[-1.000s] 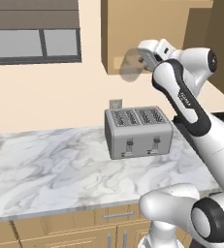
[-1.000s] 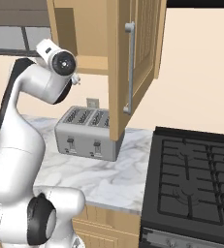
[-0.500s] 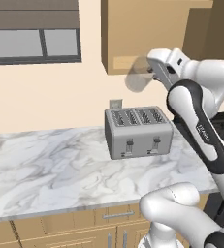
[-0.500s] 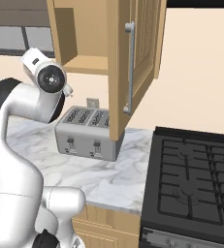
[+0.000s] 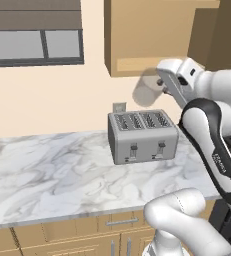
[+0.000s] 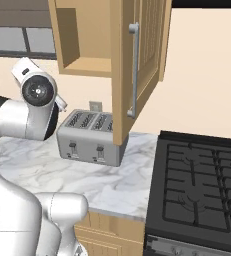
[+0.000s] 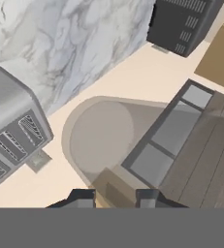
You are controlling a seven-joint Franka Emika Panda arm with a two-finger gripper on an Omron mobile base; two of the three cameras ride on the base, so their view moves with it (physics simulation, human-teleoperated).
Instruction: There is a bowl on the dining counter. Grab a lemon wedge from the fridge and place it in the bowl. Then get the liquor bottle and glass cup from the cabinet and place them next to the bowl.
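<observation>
You are carrying the glass cup (image 5: 148, 92) in the gripper (image 5: 163, 88): the fingers are closed on its wall, and in the hand view the two fingertips (image 7: 82, 196) bracket the near side of the tumbler (image 7: 114, 140), whose long axis runs slantwise across the view in front of the claw. In the left base view the cup lies at 9 o'clock from the wrist, tipped onto its side, just below the bottom edge of the cabinet (image 5: 152, 35) and above the toaster (image 5: 142, 135), apart from both. Judge the cup to be out of the cabinet and ready for transport to the bowl. The open cabinet door (image 6: 139, 60) stands at 3 o'clock of the arm in the right base view; keep clear of it. Open room lies over the marbled countertop (image 5: 47, 170) toward 8 o'clock.
</observation>
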